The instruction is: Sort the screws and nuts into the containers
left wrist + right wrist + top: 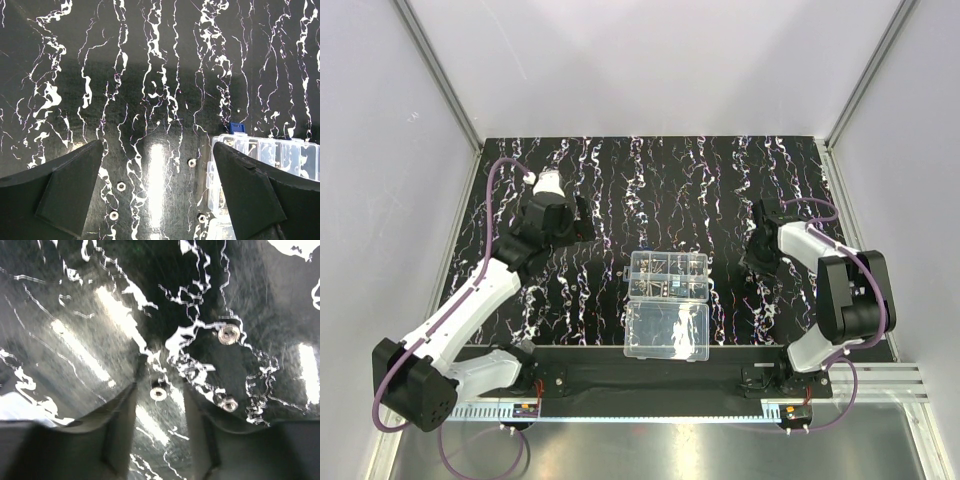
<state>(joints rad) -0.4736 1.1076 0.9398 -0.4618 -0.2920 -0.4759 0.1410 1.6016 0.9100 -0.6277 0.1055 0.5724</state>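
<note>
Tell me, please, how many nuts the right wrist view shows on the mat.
3. One nut lies between the fingers of the right end effector; a second nut sits by the finger on the right; a third nut lies farther up. The fingers may hide more.

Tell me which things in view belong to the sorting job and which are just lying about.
Belongs to the job:
- loose nuts on the mat by the left gripper
- nut between the open fingers of the right gripper
- divided organizer cells

Just lying about:
- plain lid half
- streaked mat
- purple cable
</note>
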